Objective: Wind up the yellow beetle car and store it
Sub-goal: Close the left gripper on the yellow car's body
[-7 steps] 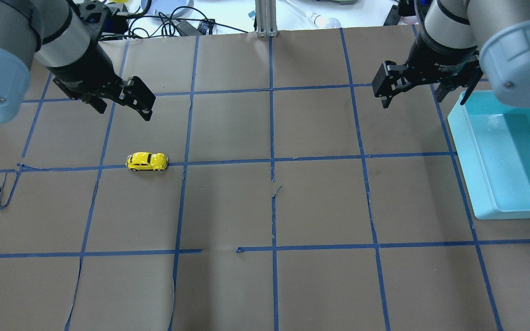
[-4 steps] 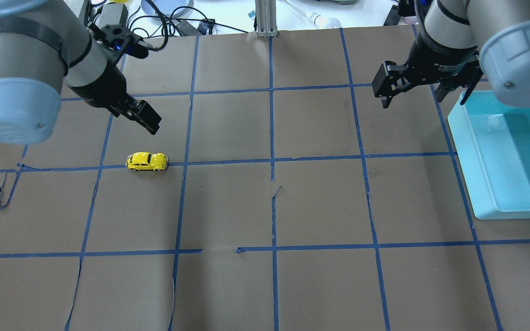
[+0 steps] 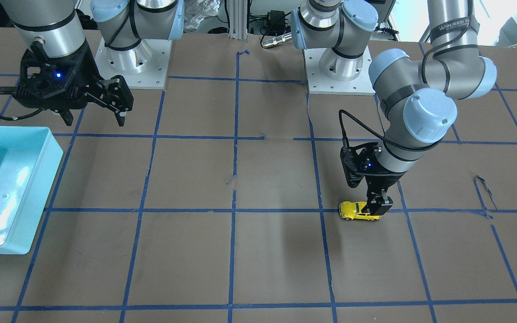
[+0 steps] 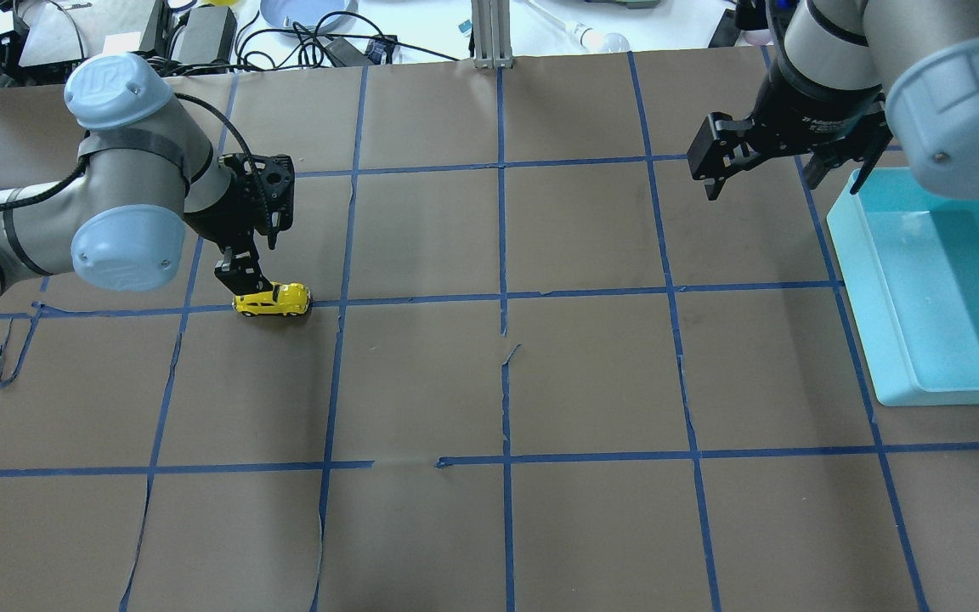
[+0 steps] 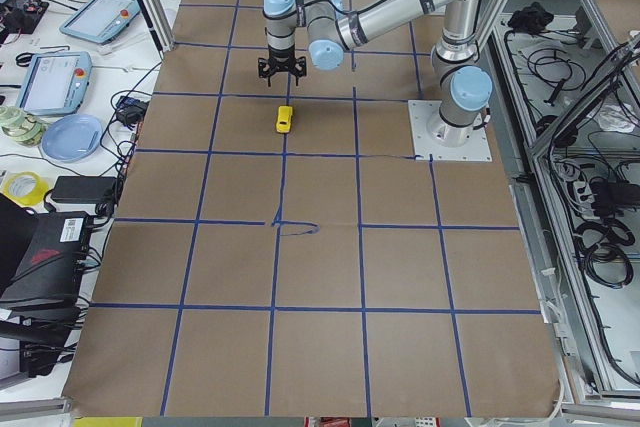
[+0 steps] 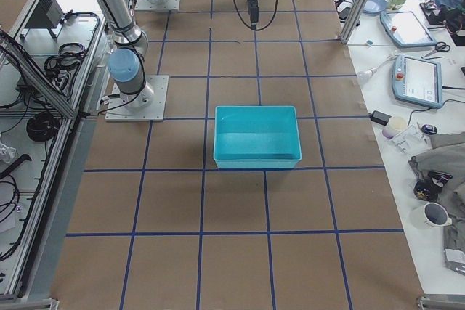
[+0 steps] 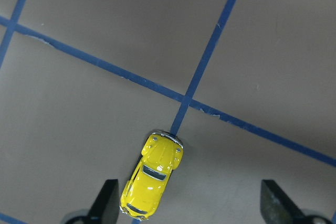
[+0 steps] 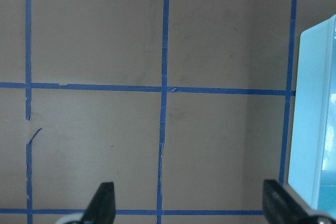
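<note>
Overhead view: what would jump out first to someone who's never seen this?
The tiny yellow beetle car on a blue tape line left of centre, with the left pincer open right over it. Next, the turquoise bin at the right edge, the right pincer open near it.

Yellow beetle car (image 4: 273,299): landmark, standing on the table (image 4: 591,382).
- Above it: left gripper (image 7: 191,205), jaws spread wide; one finger (image 7: 107,203) just beside the car's flank, broad gap at the other flank.
- On every side of it: flat taped paper.
- Well apart, toward the robot's right: walled turquoise bin (image 4: 872,314), with the right gripper (image 4: 761,185) hovering near it.
</note>
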{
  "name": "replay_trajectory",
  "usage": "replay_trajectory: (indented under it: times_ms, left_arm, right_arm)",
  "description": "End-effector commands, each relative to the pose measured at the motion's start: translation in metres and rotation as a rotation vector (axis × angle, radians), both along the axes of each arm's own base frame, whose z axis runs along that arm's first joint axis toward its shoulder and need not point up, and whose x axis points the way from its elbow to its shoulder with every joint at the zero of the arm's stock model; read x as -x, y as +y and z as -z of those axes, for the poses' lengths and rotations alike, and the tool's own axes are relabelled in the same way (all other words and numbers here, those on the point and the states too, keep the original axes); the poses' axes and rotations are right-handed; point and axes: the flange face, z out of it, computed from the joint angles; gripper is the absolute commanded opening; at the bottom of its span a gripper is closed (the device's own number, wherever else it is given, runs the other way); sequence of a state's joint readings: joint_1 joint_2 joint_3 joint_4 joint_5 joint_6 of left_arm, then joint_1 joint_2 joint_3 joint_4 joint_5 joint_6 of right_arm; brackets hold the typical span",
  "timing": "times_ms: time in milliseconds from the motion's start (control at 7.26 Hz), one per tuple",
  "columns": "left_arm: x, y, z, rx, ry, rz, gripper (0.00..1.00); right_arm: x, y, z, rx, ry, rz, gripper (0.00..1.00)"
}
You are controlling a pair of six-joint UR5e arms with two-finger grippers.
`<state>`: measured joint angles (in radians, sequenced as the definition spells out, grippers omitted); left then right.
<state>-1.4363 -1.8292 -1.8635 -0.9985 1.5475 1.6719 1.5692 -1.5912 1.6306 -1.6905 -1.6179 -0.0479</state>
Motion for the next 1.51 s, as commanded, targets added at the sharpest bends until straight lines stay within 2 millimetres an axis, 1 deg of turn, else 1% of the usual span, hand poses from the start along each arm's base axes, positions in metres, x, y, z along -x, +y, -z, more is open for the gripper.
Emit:
replay_trajectory:
  times_ms: [0,138,688,964,1101,1377]
  left_arm:
    - [-0.006,-0.006,0.04,0.016,-0.006,0.053,0.87]
    - [-0.007,-0.007,0.053,-0.005,-0.002,0.053,0.87]
    - [-0.019,-0.009,0.066,-0.032,-0.032,0.044,0.86]
    - [-0.022,-0.009,0.071,-0.04,-0.032,0.056,0.75]
    - [-0.029,-0.01,0.073,-0.044,-0.029,0.056,0.73]
    - [-0.033,-0.01,0.074,-0.047,-0.028,0.085,0.55]
  right_arm:
    - [0.0,0.0,0.0,0.001,-0.001,0.0,1.0]
    - [0.0,0.0,0.0,0.0,-0.001,0.0,1.0]
    - [0.0,0.0,0.0,0.001,-0.001,0.0,1.0]
    - [0.0,0.0,0.0,0.001,0.0,0.0,1.0]
    - [0.0,0.0,0.0,0.0,-0.001,0.0,1.0]
    - [0.0,0.0,0.0,-0.001,-0.001,0.0,1.0]
